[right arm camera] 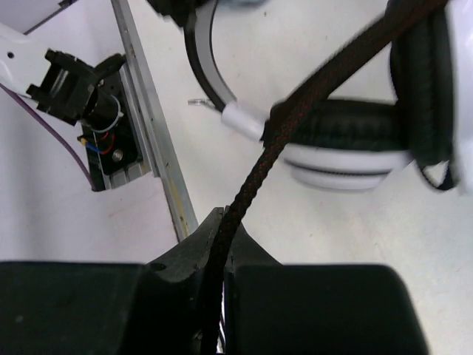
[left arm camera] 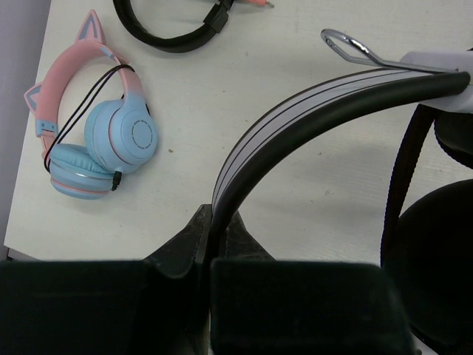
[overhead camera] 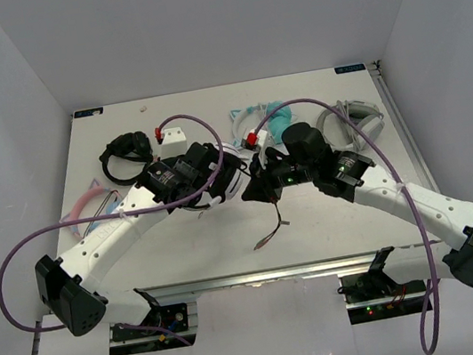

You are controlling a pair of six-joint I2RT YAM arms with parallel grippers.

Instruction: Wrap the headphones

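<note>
The white headphones with black trim (overhead camera: 219, 180) sit mid-table between the two arms. My left gripper (left arm camera: 213, 229) is shut on their white headband (left arm camera: 295, 118), which arches up and right in the left wrist view. One ringed ear cup (right arm camera: 347, 151) shows in the right wrist view. My right gripper (right arm camera: 222, 233) is shut on the thin black braided cable (right arm camera: 310, 89), which runs taut up to the ear cup. In the top view my right gripper (overhead camera: 252, 191) is just right of the headphones, and the cable's loose end (overhead camera: 272, 230) trails toward the front edge.
Pink-and-blue cat-ear headphones (left arm camera: 92, 133) lie at the table's left edge (overhead camera: 88, 205). Small black headphones (overhead camera: 124, 150) are at the back left. Teal headphones (overhead camera: 268, 118) and grey-white headphones (overhead camera: 353, 118) are at the back right. A metal rail (right arm camera: 151, 126) edges the front.
</note>
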